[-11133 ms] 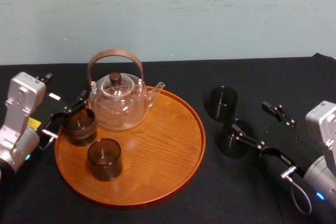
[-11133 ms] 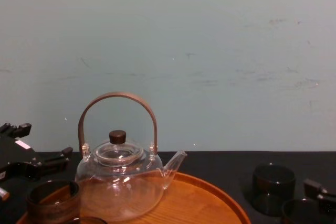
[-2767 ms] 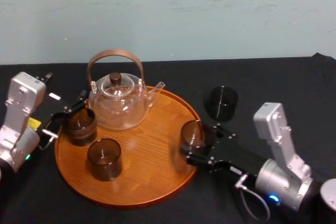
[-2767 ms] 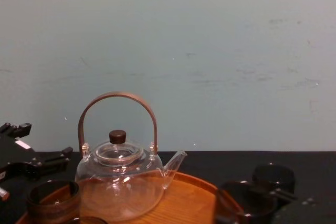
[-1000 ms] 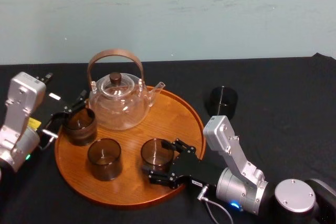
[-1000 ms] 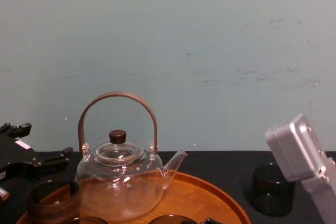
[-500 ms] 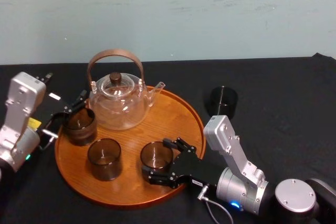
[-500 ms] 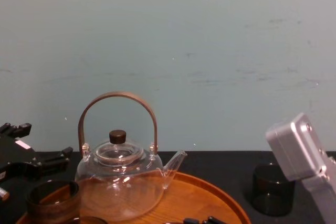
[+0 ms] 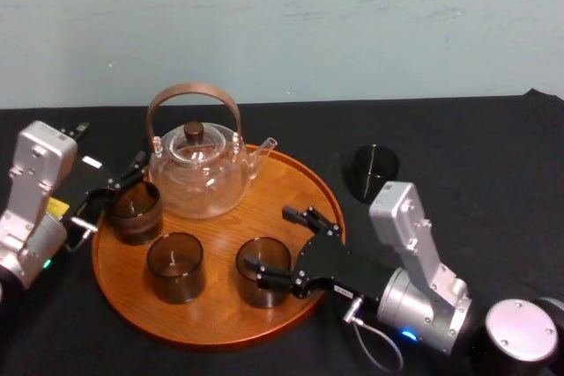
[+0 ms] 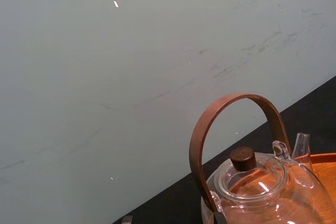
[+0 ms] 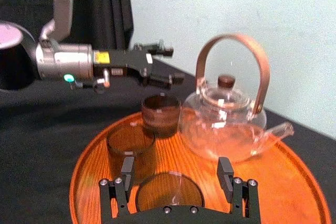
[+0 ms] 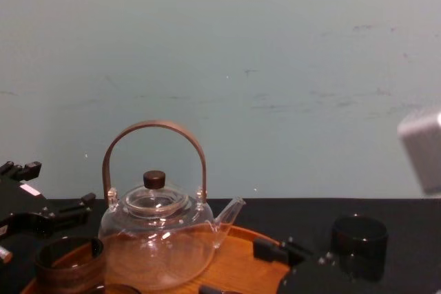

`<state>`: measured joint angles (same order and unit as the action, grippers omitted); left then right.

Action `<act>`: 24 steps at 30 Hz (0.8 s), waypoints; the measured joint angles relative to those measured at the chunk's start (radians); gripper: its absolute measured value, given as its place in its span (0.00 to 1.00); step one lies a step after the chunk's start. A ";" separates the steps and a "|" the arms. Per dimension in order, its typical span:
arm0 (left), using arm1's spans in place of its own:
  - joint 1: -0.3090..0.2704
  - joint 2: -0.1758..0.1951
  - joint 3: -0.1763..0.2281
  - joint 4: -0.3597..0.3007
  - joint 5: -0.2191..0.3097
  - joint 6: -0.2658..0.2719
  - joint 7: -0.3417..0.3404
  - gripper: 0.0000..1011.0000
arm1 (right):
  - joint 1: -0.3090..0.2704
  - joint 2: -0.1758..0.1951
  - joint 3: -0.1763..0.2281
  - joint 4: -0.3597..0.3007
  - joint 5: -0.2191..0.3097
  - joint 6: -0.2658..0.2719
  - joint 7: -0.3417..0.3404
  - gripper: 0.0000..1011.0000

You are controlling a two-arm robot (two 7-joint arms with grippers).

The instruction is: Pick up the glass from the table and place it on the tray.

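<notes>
Holding teapot point(image 9: 201, 178), glasses point(image 9: 175, 266): tray point(image 9: 282, 200); right end effector point(image 11: 176, 169) apart above nearest glass point(image 9: 256, 295), left end effector point(image 11: 175, 65) apart by another

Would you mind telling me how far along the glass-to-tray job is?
Done: the near glass stands on the tray. In hand: nothing; the right gripper is above it with fingers open. Left: pull that gripper clear, then perhaps fetch the dark glass on the table right of the tray. The left gripper sits parked at the tray's left rim.
</notes>
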<state>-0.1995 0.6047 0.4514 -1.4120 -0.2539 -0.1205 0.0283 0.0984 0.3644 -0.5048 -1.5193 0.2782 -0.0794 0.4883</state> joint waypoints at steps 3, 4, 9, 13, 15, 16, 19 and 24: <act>0.000 0.000 0.000 0.000 0.000 0.000 0.000 0.99 | -0.016 0.017 0.015 -0.040 0.011 -0.018 0.004 0.99; 0.000 0.000 0.000 0.000 0.000 0.000 0.000 0.99 | -0.021 0.022 0.019 -0.050 0.015 -0.022 0.005 0.99; 0.000 0.000 0.000 0.000 0.000 0.000 0.000 0.99 | -0.047 0.050 0.051 -0.091 0.036 -0.029 0.002 0.99; 0.000 0.000 0.000 0.000 0.000 0.000 0.000 0.99 | -0.064 0.066 0.080 -0.103 0.049 -0.030 -0.010 0.99; 0.000 0.000 0.000 0.000 0.000 0.000 0.000 0.99 | -0.077 0.079 0.104 -0.106 0.057 -0.031 -0.022 0.99; 0.000 0.000 0.000 0.000 0.000 0.000 0.000 0.99 | -0.081 0.084 0.113 -0.107 0.060 -0.031 -0.027 0.99; 0.000 0.000 0.000 0.000 0.000 0.000 0.000 0.99 | -0.106 0.104 0.162 -0.110 0.074 -0.032 -0.049 0.99; 0.000 0.000 0.000 0.000 0.000 0.000 0.000 0.99 | -0.149 0.127 0.279 -0.074 0.105 -0.041 -0.100 0.99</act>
<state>-0.1996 0.6051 0.4512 -1.4119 -0.2540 -0.1205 0.0287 -0.0509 0.4915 -0.2259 -1.5936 0.3834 -0.1204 0.3883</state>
